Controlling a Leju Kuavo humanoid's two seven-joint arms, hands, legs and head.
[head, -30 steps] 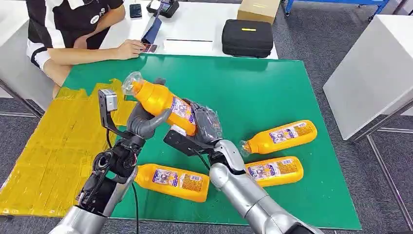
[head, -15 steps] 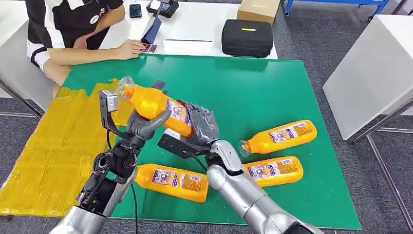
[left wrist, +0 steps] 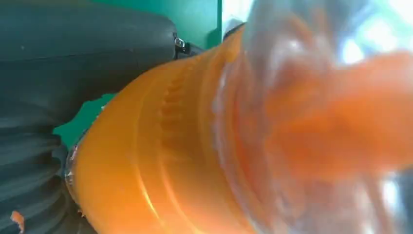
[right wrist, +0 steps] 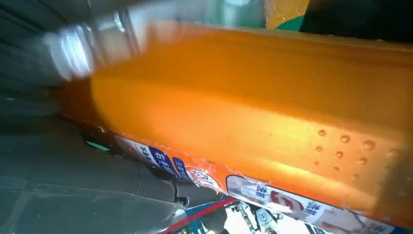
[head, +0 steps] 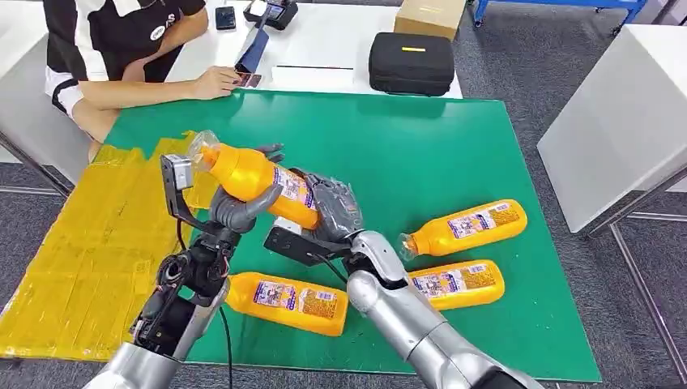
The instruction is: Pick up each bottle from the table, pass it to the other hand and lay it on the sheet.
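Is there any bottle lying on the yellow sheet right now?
No, the yellow sheet holds no bottle; three lie on the green mat and one is held above it.

left hand [head: 241, 203] raised, fingers curled | right hand [head: 336, 207] raised, gripping

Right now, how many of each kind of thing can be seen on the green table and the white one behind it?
Orange bottles: 4, one held, three lying on the green mat
Black cases: 1
Cardboard boxes: 1
Phones: 1
Yellow sheets: 1
Total: 8
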